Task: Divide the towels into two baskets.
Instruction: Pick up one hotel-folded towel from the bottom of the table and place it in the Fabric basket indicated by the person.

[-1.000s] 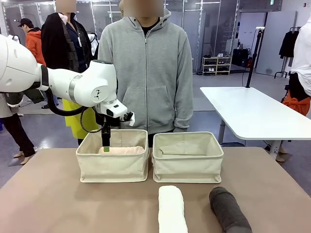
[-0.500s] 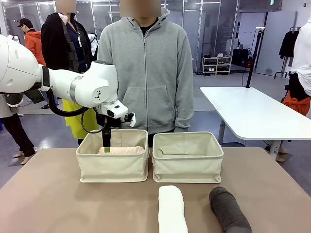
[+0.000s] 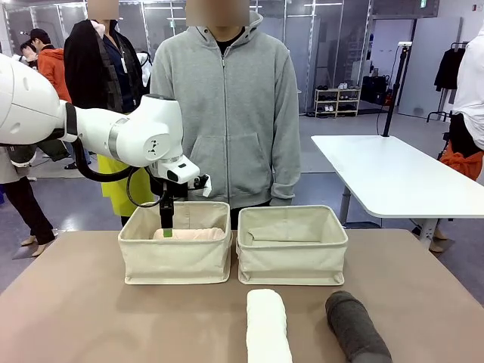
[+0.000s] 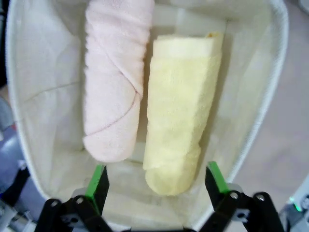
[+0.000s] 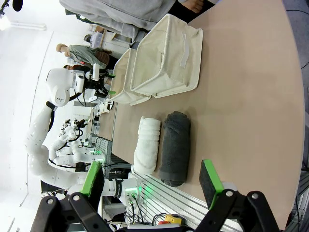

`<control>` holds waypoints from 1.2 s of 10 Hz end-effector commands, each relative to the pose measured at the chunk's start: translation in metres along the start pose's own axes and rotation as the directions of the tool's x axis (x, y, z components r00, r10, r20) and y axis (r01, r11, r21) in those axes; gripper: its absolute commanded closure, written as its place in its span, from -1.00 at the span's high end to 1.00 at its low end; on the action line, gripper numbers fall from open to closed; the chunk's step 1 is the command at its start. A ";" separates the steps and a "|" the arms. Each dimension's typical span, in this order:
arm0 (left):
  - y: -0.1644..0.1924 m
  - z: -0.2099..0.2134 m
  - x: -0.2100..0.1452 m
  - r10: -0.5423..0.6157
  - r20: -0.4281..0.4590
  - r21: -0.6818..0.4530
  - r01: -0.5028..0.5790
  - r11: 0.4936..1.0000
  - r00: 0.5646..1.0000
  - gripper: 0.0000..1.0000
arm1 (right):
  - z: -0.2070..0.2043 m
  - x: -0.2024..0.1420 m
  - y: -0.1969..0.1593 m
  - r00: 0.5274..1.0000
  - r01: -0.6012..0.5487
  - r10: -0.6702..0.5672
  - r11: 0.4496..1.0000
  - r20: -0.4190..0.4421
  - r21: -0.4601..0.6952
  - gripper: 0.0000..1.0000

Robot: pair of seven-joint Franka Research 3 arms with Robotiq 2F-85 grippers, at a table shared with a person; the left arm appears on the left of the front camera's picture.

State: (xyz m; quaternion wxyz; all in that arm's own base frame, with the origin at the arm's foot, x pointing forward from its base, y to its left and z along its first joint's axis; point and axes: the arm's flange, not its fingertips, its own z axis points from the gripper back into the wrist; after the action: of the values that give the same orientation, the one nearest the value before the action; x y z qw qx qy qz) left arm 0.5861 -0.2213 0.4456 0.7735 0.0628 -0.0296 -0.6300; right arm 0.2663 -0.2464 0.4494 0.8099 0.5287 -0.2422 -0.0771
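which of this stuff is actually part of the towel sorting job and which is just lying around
Job: pink towel and yellow towel in the left basket; white towel and dark grey towel on the table; right basket.
Not the job: white side table, shoe rack at the back.

No readable text, labels, numbers. Dark emblem (image 3: pixel 155 146) on left arm (image 3: pixel 113 130): illegible.
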 end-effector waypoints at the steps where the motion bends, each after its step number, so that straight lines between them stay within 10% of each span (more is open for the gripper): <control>1: -0.001 0.057 -0.037 0.144 0.129 -0.074 -0.135 0.988 0.981 1.00 | 0.001 -0.001 0.003 1.000 -0.005 0.005 1.000 0.010 0.010 1.00; 3: -0.029 0.080 -0.088 0.288 0.290 -0.276 -0.208 0.938 0.913 1.00 | 0.001 -0.001 0.003 1.000 -0.005 0.005 1.000 0.010 0.010 1.00; 7: -0.133 0.068 -0.225 0.586 0.531 -0.599 -0.218 0.771 0.612 1.00 | 0.001 -0.001 0.003 1.000 -0.005 0.005 1.000 0.010 0.010 1.00; 9: -0.164 0.047 -0.298 0.724 0.544 -0.730 -0.186 0.658 0.424 1.00 | 0.001 -0.001 0.003 1.000 -0.005 0.005 1.000 0.010 0.010 1.00; 12: -0.205 -0.015 -0.407 0.911 0.340 -0.920 -0.118 0.374 0.232 1.00 | 0.001 -0.001 0.003 1.000 -0.005 0.005 1.000 0.010 0.010 1.00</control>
State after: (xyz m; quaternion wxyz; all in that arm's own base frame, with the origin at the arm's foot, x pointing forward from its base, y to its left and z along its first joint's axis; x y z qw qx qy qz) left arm 0.3027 0.1153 0.4278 0.7779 -0.5664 -0.1665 -0.2152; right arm 0.2660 -0.2466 0.4494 0.8097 0.5287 -0.2426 -0.0774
